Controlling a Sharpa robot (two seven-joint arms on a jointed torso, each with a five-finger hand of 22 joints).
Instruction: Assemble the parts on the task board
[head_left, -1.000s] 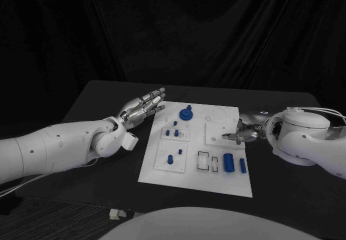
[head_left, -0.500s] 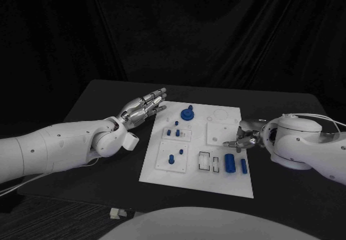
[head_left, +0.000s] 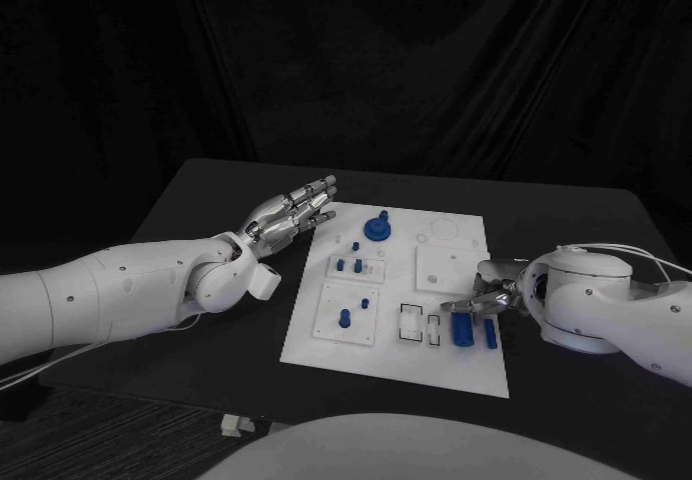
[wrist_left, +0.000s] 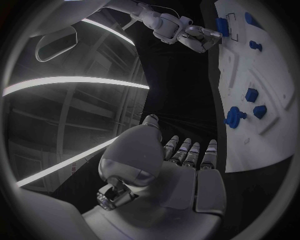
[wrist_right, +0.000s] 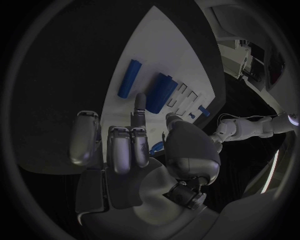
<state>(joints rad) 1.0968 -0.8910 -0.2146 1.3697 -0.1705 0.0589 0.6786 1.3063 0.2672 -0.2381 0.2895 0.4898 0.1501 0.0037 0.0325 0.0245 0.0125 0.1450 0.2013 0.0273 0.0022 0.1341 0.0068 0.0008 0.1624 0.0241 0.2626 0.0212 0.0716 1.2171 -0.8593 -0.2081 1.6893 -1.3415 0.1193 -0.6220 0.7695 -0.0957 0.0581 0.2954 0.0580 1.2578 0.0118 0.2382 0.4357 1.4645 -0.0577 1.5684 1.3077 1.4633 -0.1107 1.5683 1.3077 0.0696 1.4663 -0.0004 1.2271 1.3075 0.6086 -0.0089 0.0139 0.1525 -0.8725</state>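
Right hand (head_left: 482, 298) now nearer the blue cylinders (head_left: 460, 327), left hand (head_left: 293, 212) unmoved.

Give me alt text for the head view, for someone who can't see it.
A white task board with small blue parts lies on a black table. The right hand hovers by two blue cylinders near the board's right edge; the left hand is held open beside the board's far left corner.

Blue parts (head_left: 460, 327) lie on the white task board (head_left: 447, 372), black table (head_left: 188, 200) beneath.
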